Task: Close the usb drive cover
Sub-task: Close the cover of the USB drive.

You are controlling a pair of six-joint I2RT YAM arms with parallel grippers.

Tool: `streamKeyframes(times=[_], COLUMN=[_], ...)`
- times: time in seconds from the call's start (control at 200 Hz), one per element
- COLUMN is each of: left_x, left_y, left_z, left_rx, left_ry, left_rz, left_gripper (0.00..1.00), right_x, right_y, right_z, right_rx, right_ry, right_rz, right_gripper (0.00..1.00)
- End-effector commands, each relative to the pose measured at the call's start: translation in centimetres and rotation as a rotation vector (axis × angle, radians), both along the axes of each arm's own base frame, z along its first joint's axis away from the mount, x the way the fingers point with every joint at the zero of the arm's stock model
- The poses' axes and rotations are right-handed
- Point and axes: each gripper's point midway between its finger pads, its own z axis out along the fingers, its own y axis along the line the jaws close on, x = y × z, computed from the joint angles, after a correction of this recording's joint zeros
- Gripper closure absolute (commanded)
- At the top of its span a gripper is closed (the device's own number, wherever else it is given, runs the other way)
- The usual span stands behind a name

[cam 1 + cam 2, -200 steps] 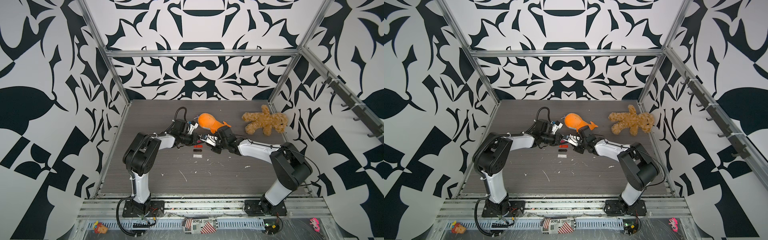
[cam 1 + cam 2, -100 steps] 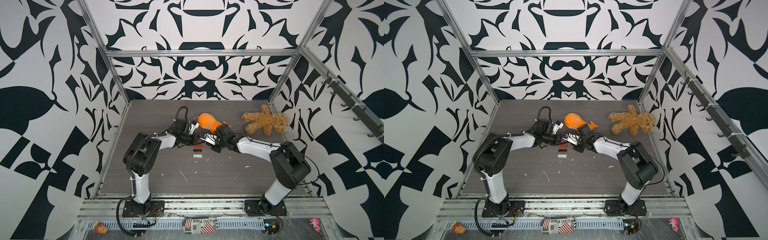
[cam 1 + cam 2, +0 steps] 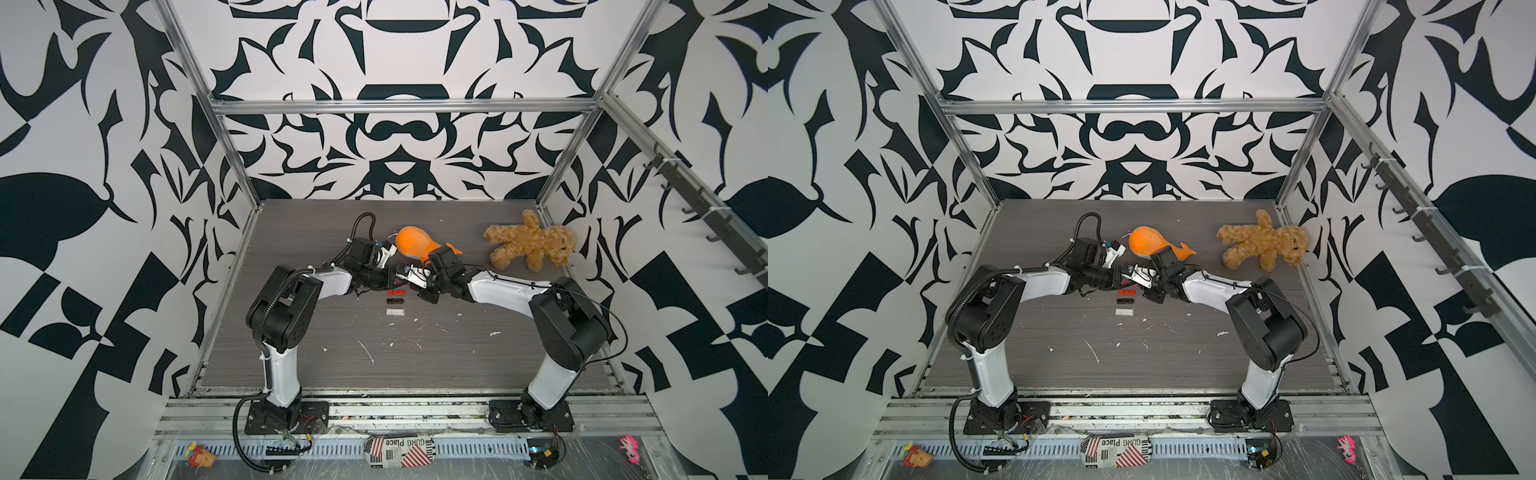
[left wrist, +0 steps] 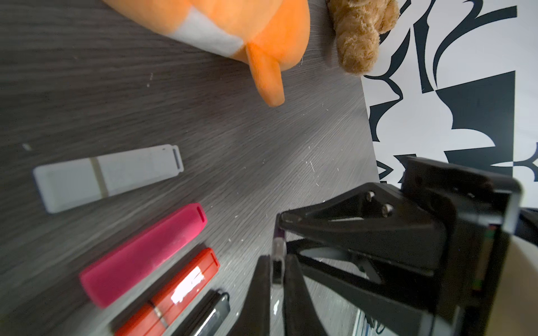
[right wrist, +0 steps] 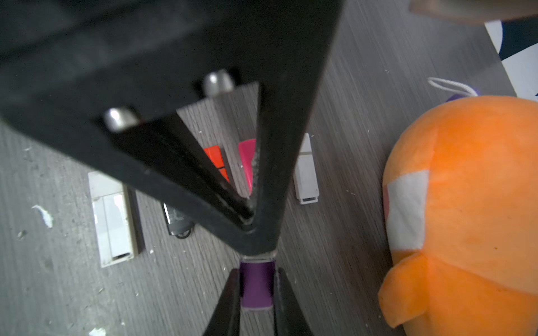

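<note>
Right wrist view, lower centre: right gripper (image 5: 257, 275) clamped on purple usb drive (image 5: 256, 291), left gripper (image 5: 255, 247) pinching clear cover (image 5: 257, 257). Looks like the capping step; next needs a straight axial push.

The left gripper (image 3: 1121, 277) and right gripper (image 3: 1140, 279) stand tip to tip, an orange plush (image 3: 1148, 245) just behind them and several small drives (image 3: 1126, 300) just in front.
</note>
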Motion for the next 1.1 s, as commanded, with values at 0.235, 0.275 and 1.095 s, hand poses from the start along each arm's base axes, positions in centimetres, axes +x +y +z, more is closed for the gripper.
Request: streamKeyframes(times=[0.235,0.275,1.095], left_x=[-4.4,-4.4,-1.6], left_y=[-2.1,-2.1,2.5], left_z=[-2.3,-2.3,3.5], left_rx=[0.011,0.010,-0.128], left_ry=[0.111,0.110,0.019], left_rz=[-0.129,-0.130,0.012], left_gripper=[0.93,0.93,0.59], right_x=[0.4,0.2,-4.1], right_y=[9.3,9.2,-1.4], right_z=[18.4,18.0,1.0], right_rx=[0.485,0.477,-0.091], right_ry=[-0.441,-0.431,-0.047], right_rz=[0.278,0.281,0.049], right_gripper=[0.92,0.93,0.90])
